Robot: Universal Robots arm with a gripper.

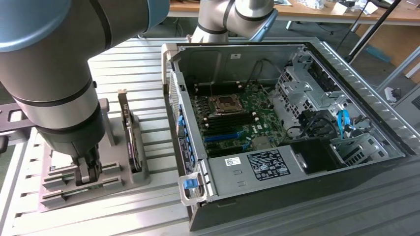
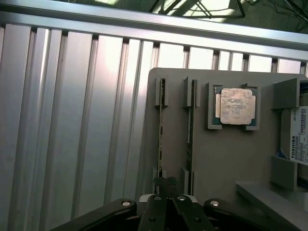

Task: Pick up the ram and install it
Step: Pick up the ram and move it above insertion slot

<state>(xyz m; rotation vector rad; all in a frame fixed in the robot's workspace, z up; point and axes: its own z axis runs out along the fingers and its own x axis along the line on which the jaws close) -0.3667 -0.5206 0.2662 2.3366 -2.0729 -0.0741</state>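
Standing on edge in a slot of the gray holder (image 2: 231, 159), the ram (image 2: 160, 130) has not left its place. A second stick (image 2: 190, 125) stands in the next slot.

The hand (image 2: 164, 182) is at the ram's near end. Its fingers (image 2: 158, 181) are drawn together on nothing, and the thin board is not held. In the exterior view the hand (image 1: 87, 173) reaches down into the holder (image 1: 66, 196) at that view's left, near the upright card (image 1: 128, 130).

The holder also carries the CPU (image 2: 236, 107) and a drive (image 2: 298, 137), and it rests on the slatted counter (image 2: 72, 120). The open case (image 1: 262, 169) lies well apart at the exterior view's right, with its board (image 1: 243, 115) exposed.

Status: the task is judged to be at its start. The grasp is not yet made, and the ram is neither lifted from the slot nor carried to the case, and installation on the board is not yet done.
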